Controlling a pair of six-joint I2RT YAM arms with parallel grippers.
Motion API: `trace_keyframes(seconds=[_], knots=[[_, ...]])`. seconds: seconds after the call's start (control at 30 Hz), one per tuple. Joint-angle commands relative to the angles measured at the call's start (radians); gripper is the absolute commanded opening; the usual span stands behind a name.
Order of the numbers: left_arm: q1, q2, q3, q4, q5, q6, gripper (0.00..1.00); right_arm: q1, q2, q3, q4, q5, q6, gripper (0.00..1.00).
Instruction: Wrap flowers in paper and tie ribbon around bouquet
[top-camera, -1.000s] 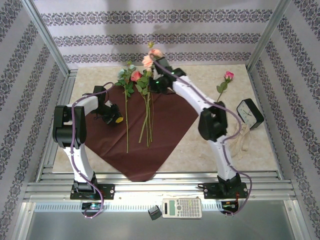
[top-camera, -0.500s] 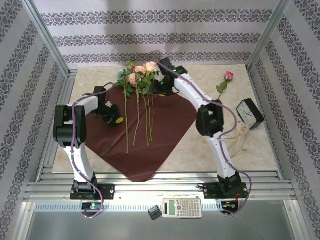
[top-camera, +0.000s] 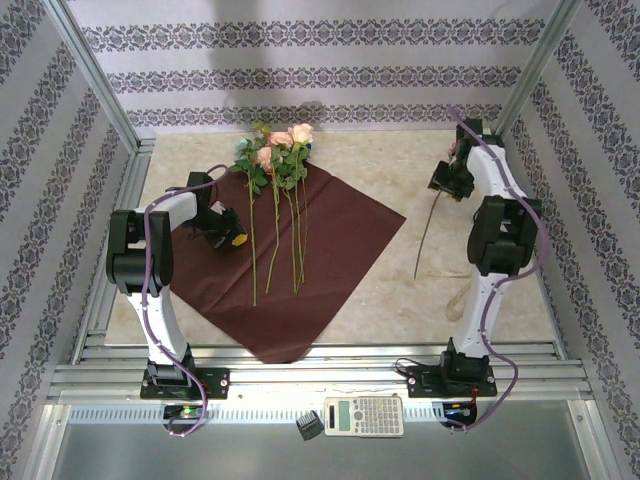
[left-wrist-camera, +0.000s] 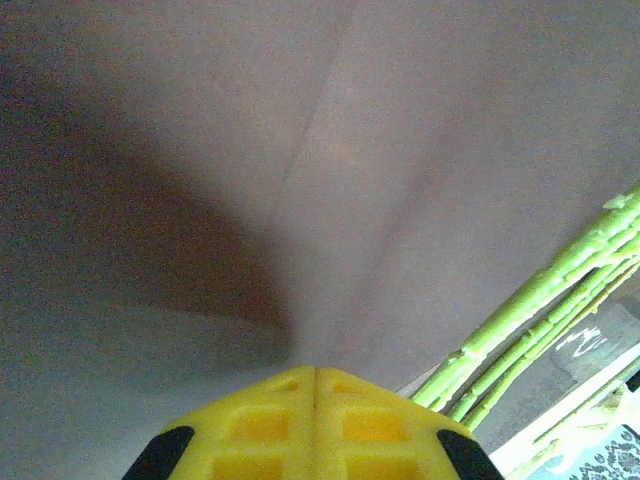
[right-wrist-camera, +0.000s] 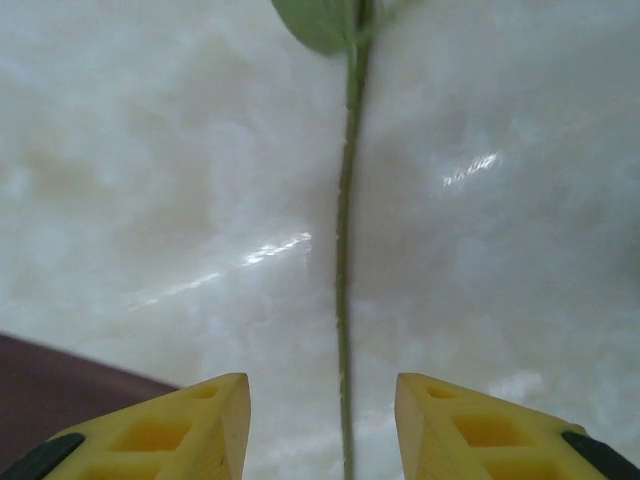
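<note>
The dark brown paper (top-camera: 330, 250) lies flat on the table like a diamond. Several flowers (top-camera: 283, 160) lie across its far corner, stems (top-camera: 294, 240) pointing toward me. My left gripper (top-camera: 230, 238) rests shut on the paper (left-wrist-camera: 400, 150) left of the stems (left-wrist-camera: 540, 300), its yellow tips (left-wrist-camera: 316, 378) closed together. My right gripper (top-camera: 446, 182) hovers at the far right over a single flower's stem (top-camera: 428, 225). In the right wrist view it (right-wrist-camera: 322, 400) is open, the thin stem (right-wrist-camera: 343, 300) running between its jaws without touching them. The ribbon is hidden.
A calculator (top-camera: 365, 415) lies on the near rail. Metal frame posts (top-camera: 95, 80) and patterned walls close in the sides. Pale marble table (top-camera: 390, 290) lies bare between the paper and the right arm. A corner of the paper (right-wrist-camera: 60, 395) shows by the right gripper.
My right arm let go of the peach flowers on the paper, then swung right to the single flower with its jaws open. The left arm has not moved.
</note>
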Motion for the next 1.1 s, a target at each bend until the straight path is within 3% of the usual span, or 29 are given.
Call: trace_keyframes(seconds=[0.0, 0.17, 0.47, 0.87, 1.07], knots=[[0.007, -0.014, -0.01, 0.006, 0.004, -0.008, 0.01, 0.021, 0.097, 0.076, -0.064, 0.013, -0.031, 0.42], [0.007, -0.016, -0.009, 0.004, 0.005, -0.012, 0.01, 0.035, 0.201, 0.174, -0.101, 0.035, -0.038, 0.42], [0.007, -0.005, 0.006, -0.003, 0.004, -0.009, 0.01, 0.042, 0.26, 0.234, -0.15, 0.063, -0.07, 0.23], [0.007, 0.006, 0.03, -0.022, 0.004, -0.001, 0.01, 0.067, 0.275, 0.244, -0.182, 0.127, -0.091, 0.29], [0.007, 0.007, 0.032, -0.023, 0.004, 0.0, 0.01, 0.066, 0.279, 0.26, -0.189, 0.113, -0.093, 0.09]])
